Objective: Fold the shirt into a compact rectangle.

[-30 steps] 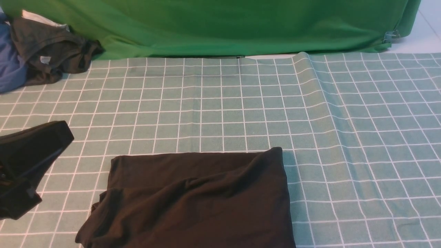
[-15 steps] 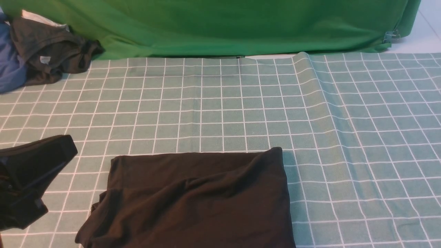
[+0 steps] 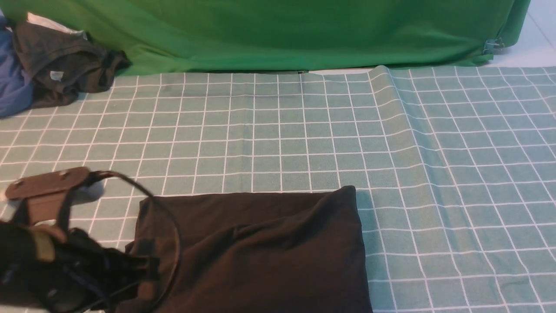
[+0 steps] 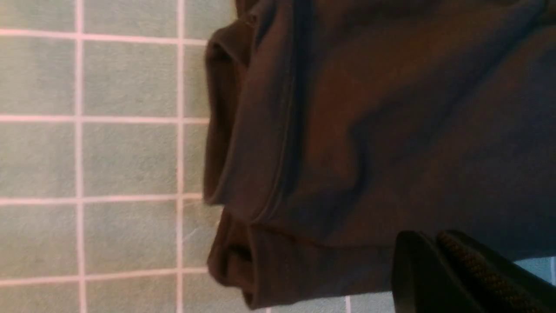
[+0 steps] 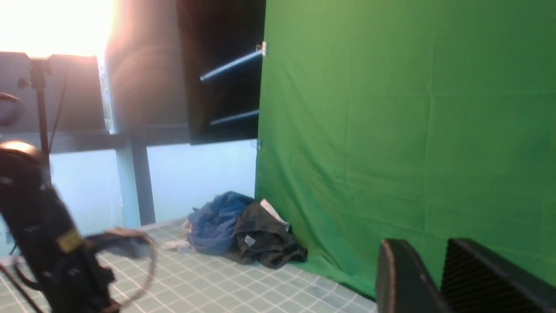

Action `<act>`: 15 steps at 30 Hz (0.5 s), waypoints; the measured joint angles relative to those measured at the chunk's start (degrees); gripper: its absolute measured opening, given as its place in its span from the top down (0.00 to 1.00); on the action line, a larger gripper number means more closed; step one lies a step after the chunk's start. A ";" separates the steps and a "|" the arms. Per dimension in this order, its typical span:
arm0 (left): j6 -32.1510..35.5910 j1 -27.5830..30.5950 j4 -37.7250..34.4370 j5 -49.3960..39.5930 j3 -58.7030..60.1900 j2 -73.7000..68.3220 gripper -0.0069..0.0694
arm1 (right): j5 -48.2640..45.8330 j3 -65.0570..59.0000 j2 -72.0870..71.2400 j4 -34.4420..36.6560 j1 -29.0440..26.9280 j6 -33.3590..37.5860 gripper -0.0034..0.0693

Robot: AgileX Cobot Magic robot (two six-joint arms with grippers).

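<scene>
Front view: black knit shirt (image 3: 260, 248) looks limp, pinch its lower-left edge; left end effector (image 4: 428, 243) pressed together, right end effector (image 5: 436, 256) barely parted.

The shirt (image 3: 256, 252) lies on the table (image 3: 456, 174) at its near edge, a little left of the middle. Its far side runs parallel to the table's far edge. My left arm (image 3: 56, 265) stands at the near left corner, just beside the shirt's left side. My left gripper (image 4: 434, 265) hangs over that side's folded edge. In the far left corner a crumpled garment (image 3: 65, 65) lies touching another garment (image 3: 11, 87) on its left. Both are against the backdrop (image 3: 282, 30), which hangs along the far edge. My right gripper (image 5: 438, 278) is above the table, facing that far left corner.
</scene>
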State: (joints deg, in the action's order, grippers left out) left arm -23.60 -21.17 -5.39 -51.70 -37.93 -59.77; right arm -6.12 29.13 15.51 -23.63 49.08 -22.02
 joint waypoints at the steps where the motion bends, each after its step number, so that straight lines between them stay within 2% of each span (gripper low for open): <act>1: 0.16 0.00 0.00 0.00 -0.16 -0.31 0.89 | 0.06 0.00 0.00 0.00 0.00 0.00 0.74; 9: 3.93 0.91 -3.73 0.11 -1.45 -4.12 0.89 | 2.09 0.00 0.00 0.00 0.00 0.00 0.72; 13: 4.94 4.32 -4.05 0.31 -1.78 -4.12 0.89 | 3.22 0.30 0.98 0.00 0.00 -0.14 0.72; 15: 6.90 7.35 -5.20 0.54 -1.92 -4.12 0.89 | -0.53 2.08 3.09 0.00 0.00 -1.48 0.75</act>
State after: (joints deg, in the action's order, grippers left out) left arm -16.70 -13.83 -10.59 -51.16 -39.84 -63.90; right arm -6.65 31.21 18.60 -23.63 49.08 -23.50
